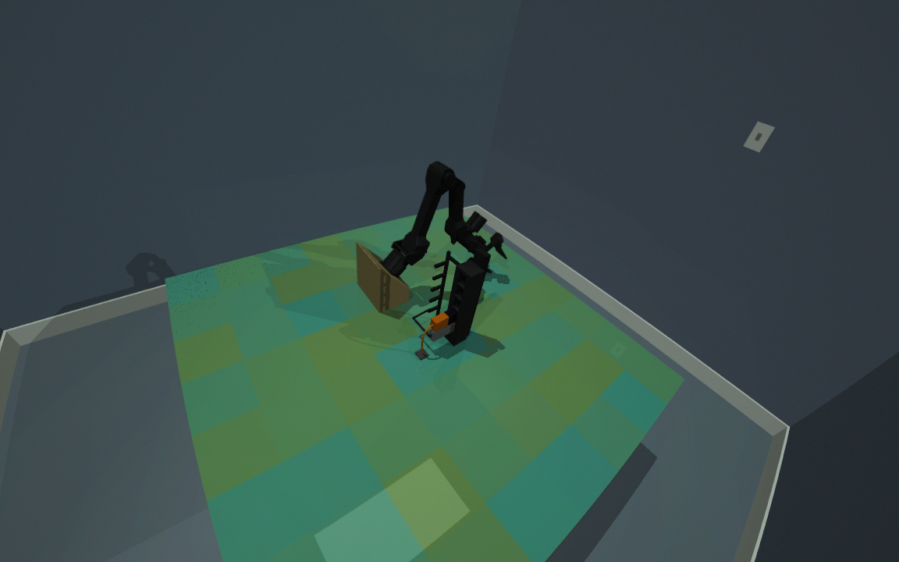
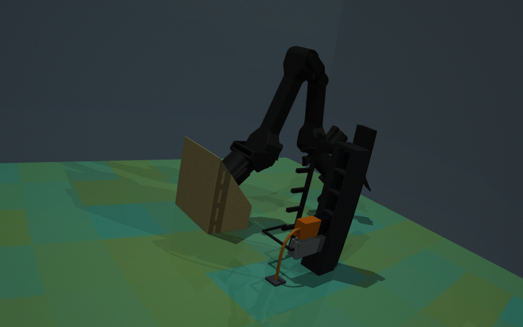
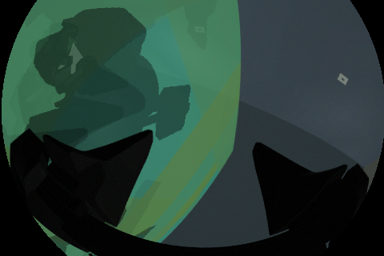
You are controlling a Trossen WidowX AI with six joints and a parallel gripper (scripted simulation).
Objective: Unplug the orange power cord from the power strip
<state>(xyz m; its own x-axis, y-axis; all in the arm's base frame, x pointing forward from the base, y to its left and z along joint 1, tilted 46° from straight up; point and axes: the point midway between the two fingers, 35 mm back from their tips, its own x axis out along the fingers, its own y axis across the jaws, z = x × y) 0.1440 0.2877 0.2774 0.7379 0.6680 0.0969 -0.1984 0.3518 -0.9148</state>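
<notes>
Dim blue-grey walls (image 1: 229, 104) (image 2: 113, 81) (image 3: 300, 48) rise behind a patchwork surface (image 1: 285, 447) (image 2: 92, 280) (image 3: 208, 68) of green, teal and olive. Right of the middle, the boxy orange plug (image 1: 439, 321) (image 2: 308, 227) lies roughly level, low against the left side of a tall black slotted power strip (image 1: 470, 300) (image 2: 347, 208). Its long axis runs left to right, with the front end pointing right at the strip and the tail end facing left; whether its prongs are seated cannot be told. From that tail a thin orange cord (image 1: 422, 340) (image 2: 280, 253) bends down to a small dark square plate (image 1: 421, 354) (image 2: 275, 280) on the near side. A grey block (image 1: 447, 331) (image 2: 308, 247) sits just under the plug, while the strip stands upright, its top tilted right. Just left of it rises a thin black frame (image 1: 444, 281) (image 2: 306, 194) with short pegs. Behind the strip's upper part, the black gripper (image 1: 498, 260) (image 2: 345, 190) (image 3: 205, 143) has its fingers spread wide with nothing between them, well apart from plug and cord. Farther left, the black jointed arm (image 1: 424, 209) (image 2: 283, 101) slopes up from a tan wooden wedge (image 1: 370, 282) (image 2: 198, 186).
</notes>
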